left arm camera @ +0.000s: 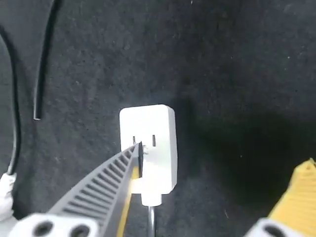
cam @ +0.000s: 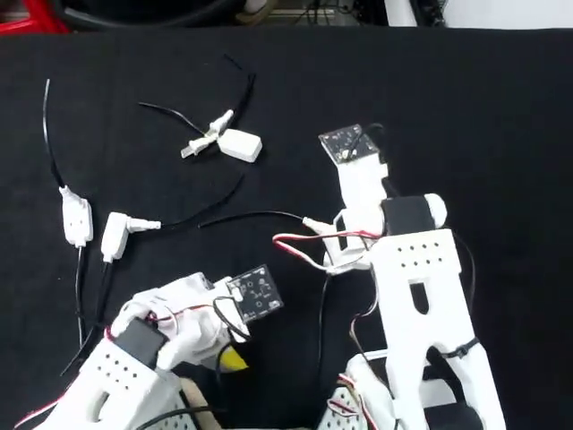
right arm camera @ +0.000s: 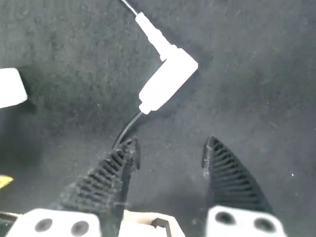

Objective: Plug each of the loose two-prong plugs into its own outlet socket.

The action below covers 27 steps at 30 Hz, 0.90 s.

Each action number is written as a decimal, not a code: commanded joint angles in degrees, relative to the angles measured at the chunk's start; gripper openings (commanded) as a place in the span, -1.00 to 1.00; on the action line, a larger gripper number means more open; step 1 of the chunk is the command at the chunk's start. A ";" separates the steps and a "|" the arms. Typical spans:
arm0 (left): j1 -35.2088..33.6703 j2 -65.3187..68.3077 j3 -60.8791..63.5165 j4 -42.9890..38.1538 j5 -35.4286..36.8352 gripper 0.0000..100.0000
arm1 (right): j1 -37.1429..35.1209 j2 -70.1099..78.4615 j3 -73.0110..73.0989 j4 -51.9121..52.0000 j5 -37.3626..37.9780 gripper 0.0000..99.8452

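Note:
In the left wrist view a white outlet socket (left arm camera: 157, 148) lies face up, its two slots showing and a cable at one end. My left gripper (left arm camera: 222, 155) is open. Its grey finger (left arm camera: 111, 182) rests its tip by one slot and its yellow finger (left arm camera: 298, 192) stands far off to the side. My right gripper (right arm camera: 172, 143) is open over bare cloth, with a white angled plug (right arm camera: 168, 81) just beyond its fingertips. In the high view a loose two-prong plug (cam: 204, 139) lies beside a white socket block (cam: 240, 145) at the back.
Another white socket (cam: 76, 219) and an angled white plug piece (cam: 115, 235) lie at the left with black cables running off them. A thin cable (cam: 251, 217) crosses the middle of the black cloth (cam: 483, 107). The right arm (cam: 416, 269) stands over the right centre.

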 commanded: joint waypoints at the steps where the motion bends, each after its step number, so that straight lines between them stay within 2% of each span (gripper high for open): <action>1: 1.54 5.36 -1.80 -2.29 -0.44 -0.11 | -0.53 0.22 -0.31 -1.05 0.09 -0.58; 7: 0.92 23.91 -8.66 -6.33 -0.35 -0.11 | -0.44 0.22 -0.22 -1.05 0.09 -0.58; 14: -3.74 46.15 -19.56 -6.68 -0.62 -0.11 | -0.44 0.22 -0.22 -0.97 0.09 -0.58; 16: -4.88 48.62 -21.23 -6.68 -1.41 -0.17 | -0.44 0.22 -0.22 -0.97 0.09 -0.58; 20: -8.92 49.05 -22.11 -6.24 -8.62 -0.30 | -0.35 0.22 -0.13 -0.97 0.09 -0.58; 27: -16.92 49.05 -23.08 -8.97 -15.03 -0.32 | -0.35 0.22 -0.13 -0.97 0.09 -0.58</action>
